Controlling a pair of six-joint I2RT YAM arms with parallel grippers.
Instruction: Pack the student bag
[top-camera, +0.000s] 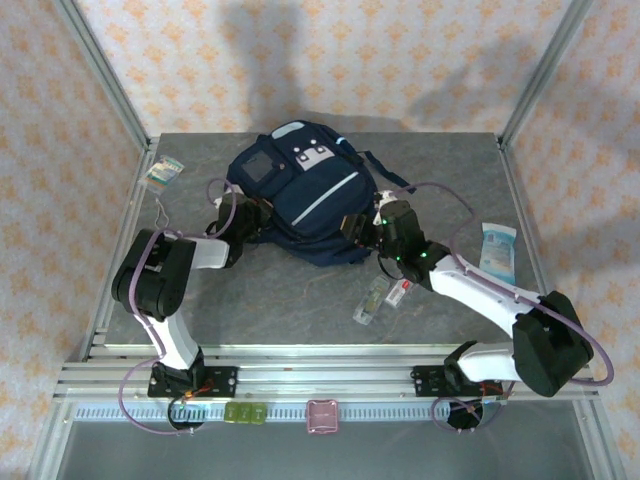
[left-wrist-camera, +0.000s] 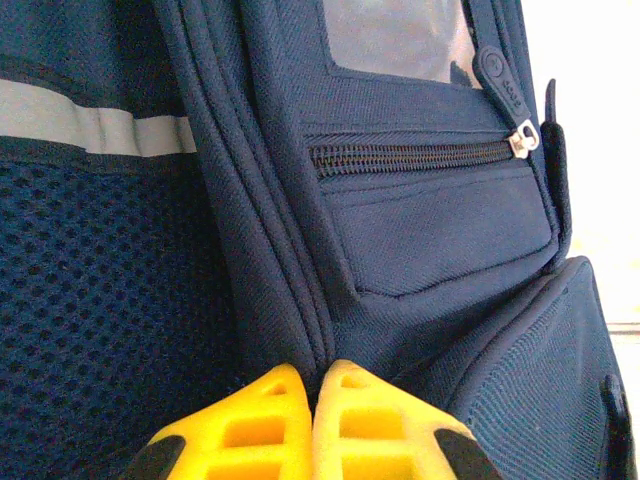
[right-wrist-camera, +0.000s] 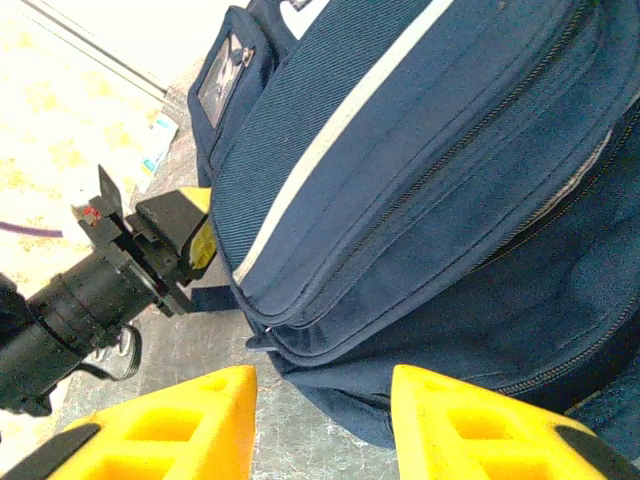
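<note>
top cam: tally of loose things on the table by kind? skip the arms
student bag: 1
flat packets: 2 (one far left, one at the right edge)
small clear-wrapped items: 2 as far as I can tell, lying close together in front of the bag
white cord: 1, at the left
Total: 6

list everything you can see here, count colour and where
student bag: one, navy with grey stripe, table centre
table: one, grey
small packet: one, teal and white, far left corner
cord: one, white, left side of table
flat pack: one, pale blue, right edge
clear items: seemingly two, near side of bag
green piece: one, front rail
pink piece: one, front rail
left gripper: yellow, shut at bag seam
right gripper: yellow, open by bag
</note>
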